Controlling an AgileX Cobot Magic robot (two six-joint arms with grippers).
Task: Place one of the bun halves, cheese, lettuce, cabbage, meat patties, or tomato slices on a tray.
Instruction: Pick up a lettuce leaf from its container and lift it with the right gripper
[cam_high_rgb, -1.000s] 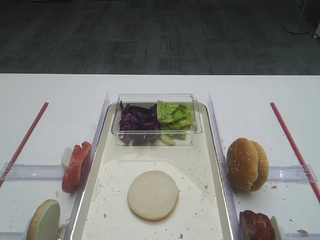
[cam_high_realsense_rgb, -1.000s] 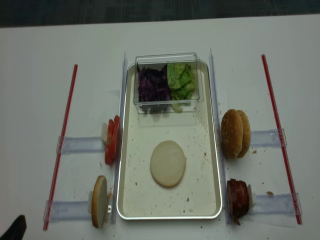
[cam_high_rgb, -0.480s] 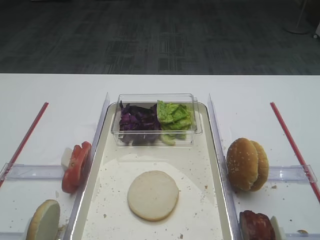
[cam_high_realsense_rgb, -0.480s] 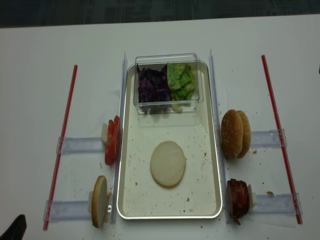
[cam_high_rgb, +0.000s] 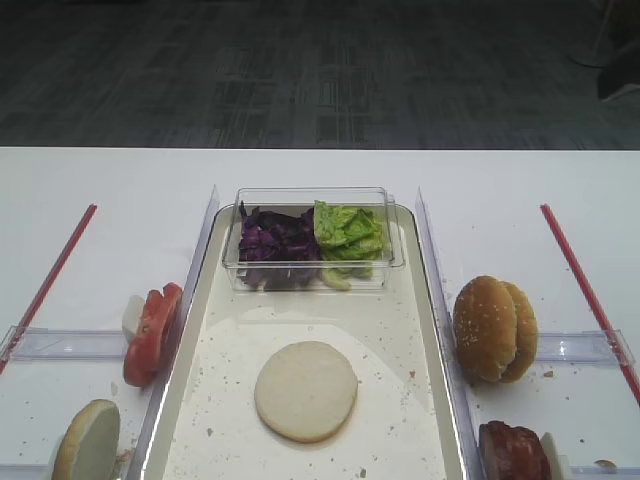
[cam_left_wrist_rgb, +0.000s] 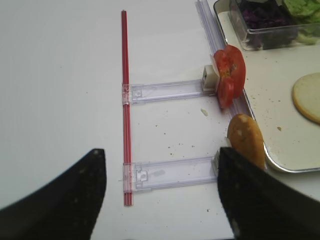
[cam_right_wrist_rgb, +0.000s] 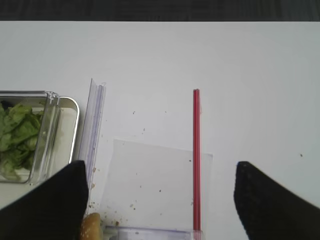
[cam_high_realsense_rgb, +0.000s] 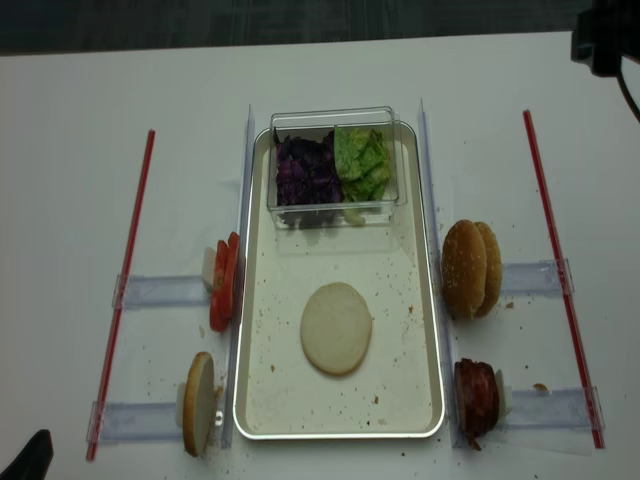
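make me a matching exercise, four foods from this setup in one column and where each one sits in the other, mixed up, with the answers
Things:
1. tomato slices
2. cabbage
3. patties
4. flat bun half

Places:
A. inside the clear tub, beside the lettuce
B. lying cut face up on the tray
C. standing on edge outside the tray's left rim
D. standing on edge outside the tray's right rim, near corner

Pairs: 1-C, 2-A, 3-D, 4-B

Both pincers have matte black fingers: the right pincer (cam_right_wrist_rgb: 160, 200) shows two blunt, angular black pads at the frame's lower corners, the left pincer (cam_left_wrist_rgb: 160, 190) two broader, rounded ones. A black arm block with a dark cable (cam_high_realsense_rgb: 630, 90) sits at the top right.
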